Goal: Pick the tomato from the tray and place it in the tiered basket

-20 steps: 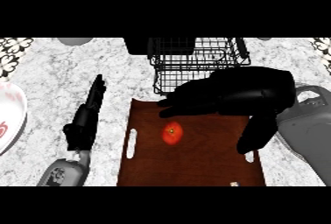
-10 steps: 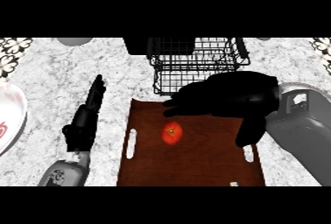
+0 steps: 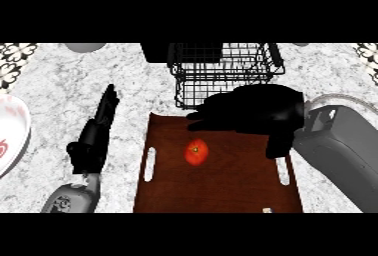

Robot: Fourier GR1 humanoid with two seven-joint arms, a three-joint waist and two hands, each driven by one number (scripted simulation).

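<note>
Tomato (image 3: 196,152) first: your right hand (image 3: 251,112) hovers unclenched, it seems, holding nothing, over the tray's (image 3: 236,190) far end. Draw it toward you, above the fruit lying mid-tray, and close round it before lifting to the tiered basket (image 3: 221,75) just beyond.

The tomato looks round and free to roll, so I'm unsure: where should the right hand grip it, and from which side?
Probably around its widest middle, thumb and fingers on opposite sides, coming from above: the tomato lies on the flat tray, and the right hand hovers just beyond it.
</note>
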